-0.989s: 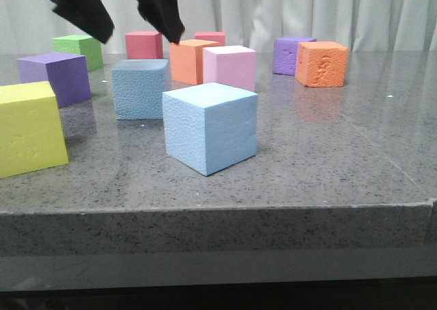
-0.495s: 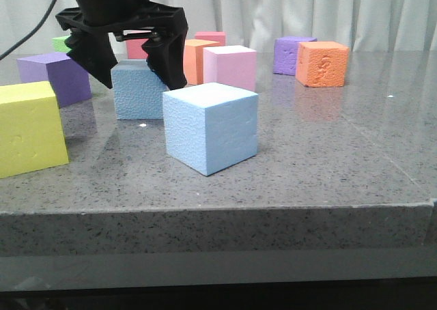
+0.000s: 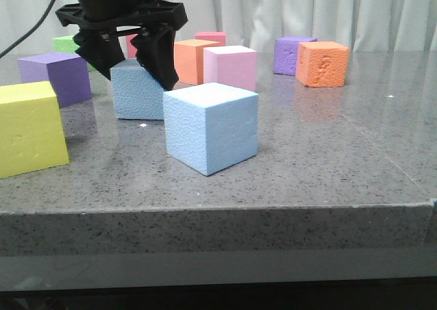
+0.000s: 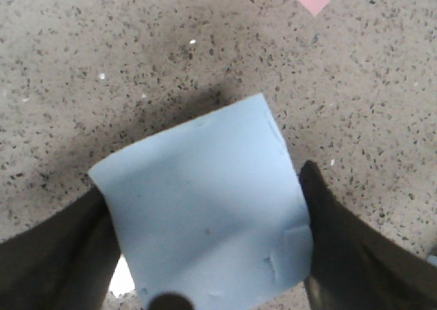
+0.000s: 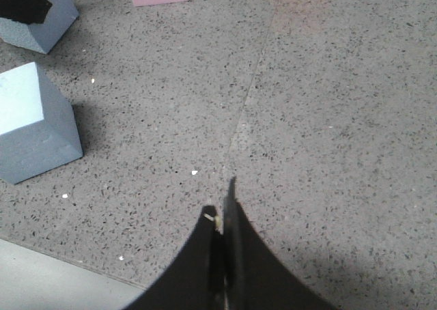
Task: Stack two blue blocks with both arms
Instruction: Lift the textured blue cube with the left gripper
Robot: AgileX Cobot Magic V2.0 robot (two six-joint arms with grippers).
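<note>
Two light blue blocks rest on the grey stone table. The nearer blue block (image 3: 212, 129) (image 5: 31, 125) stands alone towards the front. The farther blue block (image 3: 136, 95) (image 4: 205, 214) (image 5: 34, 26) sits behind it to the left. My left gripper (image 3: 136, 78) (image 4: 205, 184) has come down over this farther block, and its dark fingers (image 4: 341, 242) press on two opposite sides. The block still sits on the table. My right gripper (image 5: 222, 204) is shut and empty above bare table, and it is out of the front view.
A yellow cube (image 3: 27, 129) sits at the front left, with a purple cube (image 3: 58, 74) and a green cube (image 3: 68, 44) behind it. Orange (image 3: 191, 59), pink (image 3: 231, 65) and red (image 3: 210, 37) cubes stand behind the blue blocks. Another purple cube (image 3: 292, 54) and an orange cube (image 3: 322, 64) are far right.
My left gripper came down from above the farther blue block, straddled it, then drew its fingers in against the block's sides. The blocks have not shifted.
</note>
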